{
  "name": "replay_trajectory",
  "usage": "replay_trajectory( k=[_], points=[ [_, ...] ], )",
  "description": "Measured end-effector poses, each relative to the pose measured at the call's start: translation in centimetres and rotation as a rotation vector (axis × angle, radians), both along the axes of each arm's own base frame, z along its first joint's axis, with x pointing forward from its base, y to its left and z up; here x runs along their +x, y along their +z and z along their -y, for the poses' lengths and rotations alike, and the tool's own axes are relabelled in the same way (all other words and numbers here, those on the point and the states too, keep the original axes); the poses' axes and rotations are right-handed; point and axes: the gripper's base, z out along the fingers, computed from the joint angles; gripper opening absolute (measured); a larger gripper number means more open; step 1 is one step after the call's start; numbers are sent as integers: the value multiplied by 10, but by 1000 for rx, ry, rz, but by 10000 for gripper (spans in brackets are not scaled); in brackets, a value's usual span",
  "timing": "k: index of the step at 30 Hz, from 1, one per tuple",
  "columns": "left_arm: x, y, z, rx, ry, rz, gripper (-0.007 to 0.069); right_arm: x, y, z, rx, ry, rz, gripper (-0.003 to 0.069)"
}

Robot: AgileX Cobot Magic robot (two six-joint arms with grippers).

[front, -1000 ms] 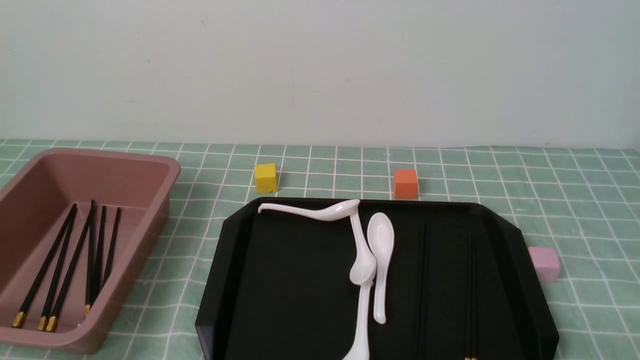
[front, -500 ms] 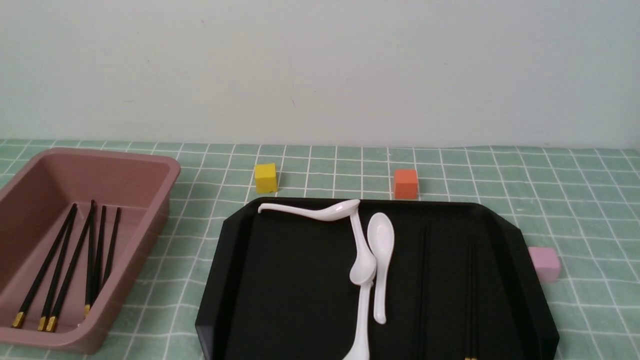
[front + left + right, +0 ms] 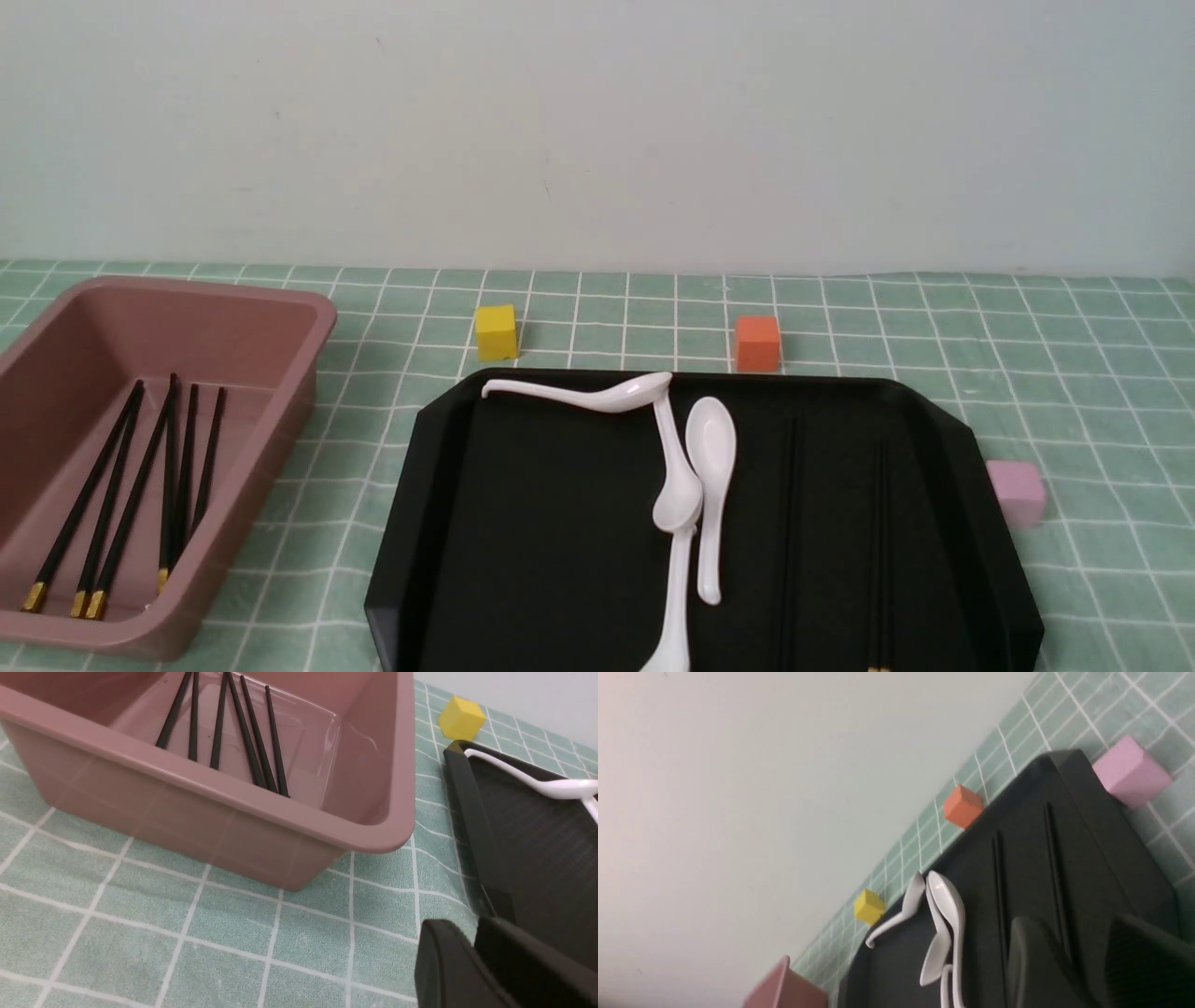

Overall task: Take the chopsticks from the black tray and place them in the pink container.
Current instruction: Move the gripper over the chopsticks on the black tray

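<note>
No text, label, brand, number or sign is legible in any of my three views. The dusty-pink container [image 3: 252,448], the black tray [image 3: 397,560] and the white spoons [image 3: 711,457] bear no readable characters. The same holds for the yellow cube [image 3: 496,333], the orange cube [image 3: 757,344] and the pale pink cube [image 3: 1018,492]. On the chopsticks [image 3: 135,513], I see gold caps; whether any fine print lies on them is too small to tell. The cloth on my table [image 3: 345,467] shows only a grid of white lines.
</note>
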Motion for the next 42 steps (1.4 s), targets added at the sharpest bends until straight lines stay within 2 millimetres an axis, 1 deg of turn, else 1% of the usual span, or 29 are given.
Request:
replay_trajectory(
  k=[9, 12, 13, 14, 15, 16, 18, 19, 20, 21, 22, 23, 25, 27, 28, 29, 31, 33, 36, 37, 38, 39, 40, 42],
  points=[
    [0, 0, 0, 0, 0, 0, 121, 0, 0, 0, 4, 3, -1, 240],
    [0, 0, 0, 0, 0, 0, 125, -2, 8, -2, -23, 24, 10, 240],
    [0, 0, 0, 0, 0, 0, 125, -4, 26, -3, -71, 39, 49, 240],
    [0, 0, 0, 0, 0, 0, 126, -4, 37, -3, -108, 45, 65, 240],
    [0, 0, 0, 0, 0, 0, 126, -4, 39, -3, -117, 49, 65, 240],
    [0, 0, 0, 0, 0, 0, 127, -4, 57, -4, -184, 68, 67, 240],
    [0, 0, 0, 0, 0, 0, 127, 1, 77, -6, -295, 115, 9, 240],
    [0, 0, 0, 0, 0, 0, 127, 6, 85, -8, -361, 150, -60, 240],
    [0, 0, 0, 0, 0, 0, 127, 12, 89, -8, -414, 181, -133, 240],
    [0, 0, 0, 0, 0, 0, 127, 18, 91, -8, -445, 202, -188, 240],
    [0, 0, 0, 0, 0, 0, 127, 27, 91, -8, -494, 242, -294, 240],
    [0, 0, 0, 0, 0, 0, 127, 31, 88, -8, -517, 266, -359, 240],
    [0, 0, 0, 0, 0, 0, 128, 51, 78, -8, -538, 341, -559, 240],
    [0, 0, 0, 0, 0, 0, 129, 63, 69, -11, -528, 404, -673, 240],
    [0, 0, 0, 0, 0, 0, 129, 66, 66, -11, -524, 414, -695, 240],
    [0, 0, 0, 0, 0, 0, 131, 76, 58, -15, -498, 475, -759, 240],
    [0, 0, 0, 0, 0, 0, 132, 89, 50, -24, -446, 592, -802, 240],
    [0, 0, 0, 0, 0, 0, 132, 102, 46, -32, -402, 697, -803, 240],
    [0, 0, 0, 0, 0, 0, 136, 120, 48, -47, -369, 818, -753, 240],
    [0, 0, 0, 0, 0, 0, 138, 130, 50, -56, -366, 855, -745, 240],
    [0, 0, 0, 0, 0, 0, 138, 130, 50, -57, -366, 860, -743, 240],
    [0, 0, 0, 0, 0, 0, 139, 141, 52, -70, -385, 898, -737, 240],
    [0, 0, 0, 0, 0, 0, 139, 143, 52, -74, -391, 905, -738, 240],
    [0, 0, 0, 0, 0, 0, 144, 161, 51, -100, -457, 920, -770, 240]
  ],
)
